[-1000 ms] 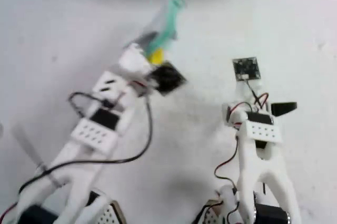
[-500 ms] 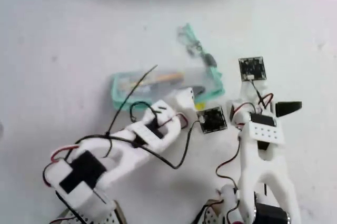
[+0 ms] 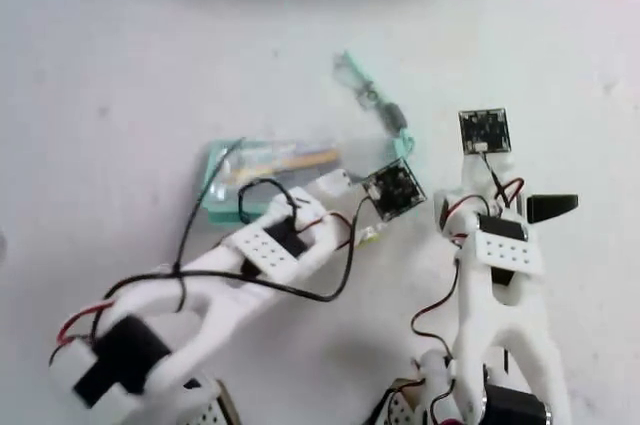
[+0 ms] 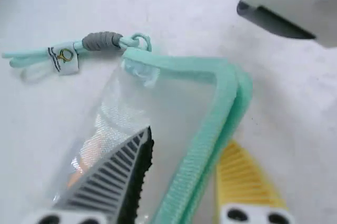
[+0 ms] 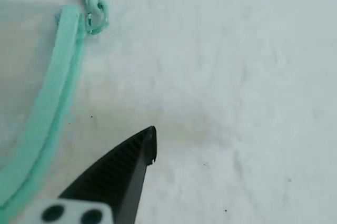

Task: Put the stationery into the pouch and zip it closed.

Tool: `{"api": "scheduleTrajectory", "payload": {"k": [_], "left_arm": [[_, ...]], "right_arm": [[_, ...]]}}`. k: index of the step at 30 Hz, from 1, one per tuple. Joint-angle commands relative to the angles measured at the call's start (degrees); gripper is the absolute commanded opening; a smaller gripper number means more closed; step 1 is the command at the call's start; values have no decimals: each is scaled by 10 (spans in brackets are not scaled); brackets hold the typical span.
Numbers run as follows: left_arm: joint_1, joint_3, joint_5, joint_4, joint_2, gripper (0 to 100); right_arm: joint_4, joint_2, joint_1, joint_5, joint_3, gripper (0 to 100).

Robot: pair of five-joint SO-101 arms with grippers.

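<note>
on the bench (image 3: 120, 65), my left tool (image 4: 190, 142) stands open astride the pouch (image 4: 158, 103) rim; my right tool (image 3: 505, 190) gapes open, just beside.

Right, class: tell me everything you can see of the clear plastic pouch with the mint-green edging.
The clear plastic pouch with mint-green fabric edging lies on the white table. An orange-tan stick-shaped item shows through its see-through panel. From one corner a small ring holds a mint-green cord with a grey wrap and a white tag, trailing away over the table. The left gripper sits at its green edge, its arm crossing above the pouch. Whether the zip is closed cannot be told.
</note>
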Motion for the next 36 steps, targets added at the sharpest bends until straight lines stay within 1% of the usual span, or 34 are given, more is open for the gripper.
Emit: {"api": "scheduleTrajectory", "payload": {"k": [1, 3, 5, 9, 12, 15, 18, 20, 22, 24, 27, 28, 30, 32, 36], "left_arm": [[4, -23, 10, 122, -85, 215], [23, -23, 9, 172, -110, 229], [36, -23, 9, 200, -124, 238], [38, -23, 21, 205, -119, 299], [38, -31, 60, 229, -111, 306], [36, -78, 64, 308, -116, 301], [11, -155, 66, 409, -144, 300], [-16, -206, 70, 480, -172, 284], [-55, -249, 81, 548, -205, 234], [-104, -283, 84, 604, -238, 164], [-189, -322, 82, 674, -284, 32], [-223, -330, 81, 693, -298, 14], [-287, -344, 81, 724, -322, 46], [-342, -353, 81, 744, -344, 49], [-415, -350, 81, 746, -385, 49]], "right_arm": [[-8, -12, 4, -4, -4, 643], [-8, -12, 4, -4, -4, 643], [-8, -12, 4, -4, -4, 643], [-7, -11, 4, -4, -3, 643], [-8, -11, 4, -3, 3, 643], [-8, -11, 5, -3, 4, 643], [-8, -11, 7, -3, 4, 643], [-9, -11, 5, -3, 4, 643], [-9, -12, 3, -3, 6, 643], [-9, -12, -7, -3, 6, 643], [-5, -15, -34, 2, 7, 643], [-4, -13, -41, 2, 7, 643], [-7, -13, -51, 2, 23, 643], [-7, -15, -52, 2, 31, 643], [2, -15, -50, 3, 19, 643]]}}
